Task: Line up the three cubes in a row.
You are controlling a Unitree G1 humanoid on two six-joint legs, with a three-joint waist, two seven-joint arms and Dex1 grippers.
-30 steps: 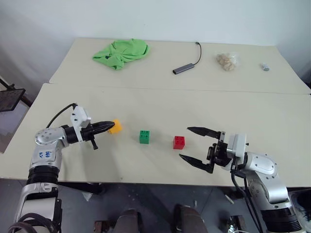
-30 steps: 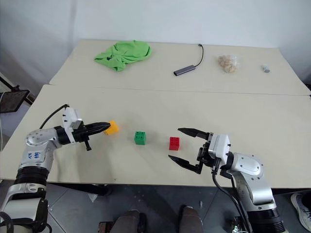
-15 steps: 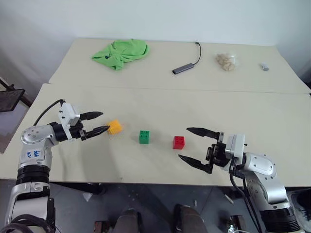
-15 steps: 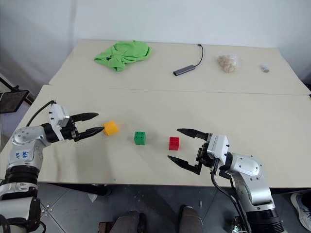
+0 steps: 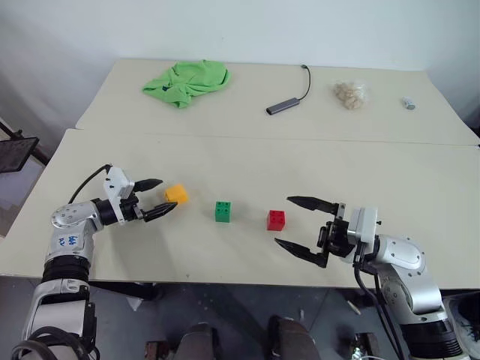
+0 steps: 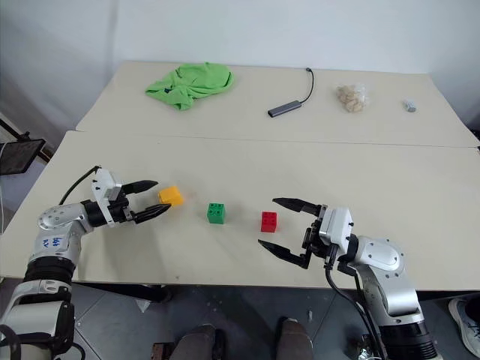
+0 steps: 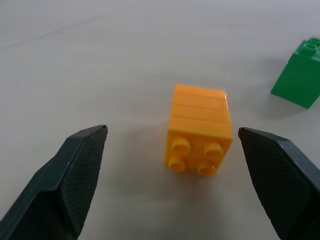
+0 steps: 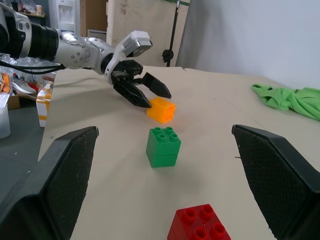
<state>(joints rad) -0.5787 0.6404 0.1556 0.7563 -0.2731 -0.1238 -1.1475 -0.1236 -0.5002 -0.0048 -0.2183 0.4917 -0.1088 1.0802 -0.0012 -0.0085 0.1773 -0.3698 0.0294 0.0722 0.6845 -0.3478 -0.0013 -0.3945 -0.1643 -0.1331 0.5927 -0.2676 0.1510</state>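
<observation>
Three cubes [image 5: 223, 209] sit in a row near the desk's [image 5: 420, 187] front edge, both pincers wide open and empty, but the left pincer [image 5: 156, 198] could bump the tipped orange cube [image 5: 176, 194].

Three small studded cubes on the near table: one orange-yellow cube [image 5: 177, 194] at left, one green cube [image 5: 223, 211] in the middle, one red cube [image 5: 276, 220] at right. On the far table: one green cloth [image 5: 186, 81] at left, one grey adapter with cable [image 5: 285, 105], one clear bag of beige pieces [image 5: 351, 94], one small grey item [image 5: 408, 103] at far right. Two tables [image 5: 420, 187] in all.
</observation>
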